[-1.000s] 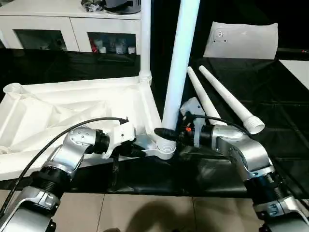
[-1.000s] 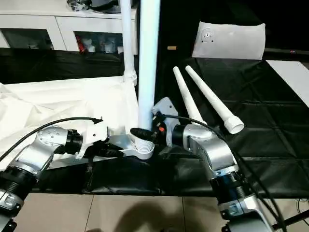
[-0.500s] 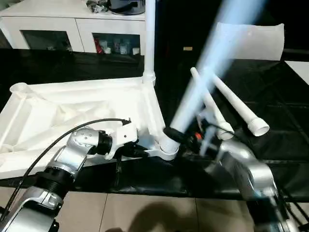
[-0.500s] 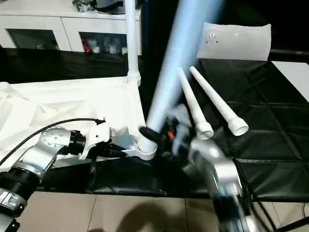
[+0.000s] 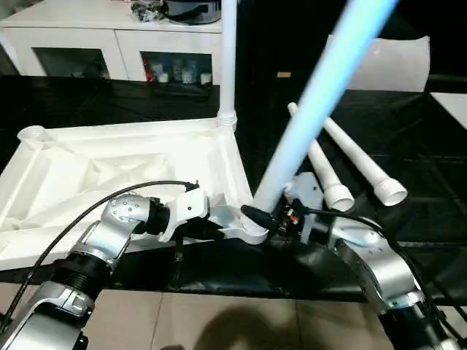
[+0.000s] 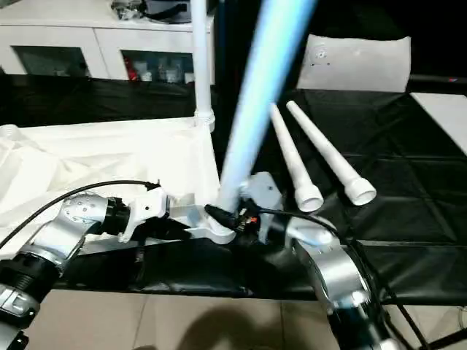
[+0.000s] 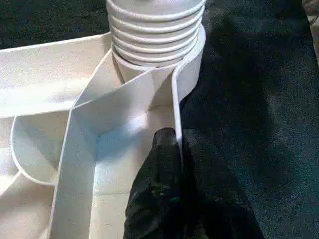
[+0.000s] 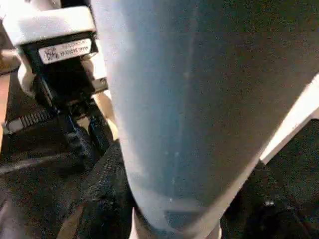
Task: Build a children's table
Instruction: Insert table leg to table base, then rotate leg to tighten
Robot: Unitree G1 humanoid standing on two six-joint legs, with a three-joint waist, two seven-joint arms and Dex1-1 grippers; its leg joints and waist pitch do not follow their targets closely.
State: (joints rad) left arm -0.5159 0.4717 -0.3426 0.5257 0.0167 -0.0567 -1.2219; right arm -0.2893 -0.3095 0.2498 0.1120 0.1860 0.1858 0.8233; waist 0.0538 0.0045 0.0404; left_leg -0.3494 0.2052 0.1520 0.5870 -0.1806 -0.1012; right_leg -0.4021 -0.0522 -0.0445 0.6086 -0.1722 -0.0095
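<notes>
The left pincer (image 7: pixel 172 164) is pinched shut on the thin side wall of the tabletop (image 5: pixel 109 164), just beside the near right corner socket (image 5: pixel 252 232). The right pincer (image 5: pixel 255 216) is closed around the base of the leg (image 5: pixel 314 95) standing in that socket, about half spread by the tube's width. The tabletop lies ribbed side up on the counter (image 5: pixel 408 124) (draped in black), near its front edge; the leg leans steeply toward the counter's far right instead of standing upright. Another leg (image 5: pixel 228 58) stands straight in the far right socket, and two spare legs (image 5: pixel 350 157) lie on the counter's right half.

The risk, as I judge it — a leg tilted this far may jam crooked in the socket or lever out, and the sideways force could drag the tabletop off the counter's front edge if the left grip slips.

The left wrist view shows the leg's ribbed end in the socket, its upper rings still above the rim — the head views show the lean.
</notes>
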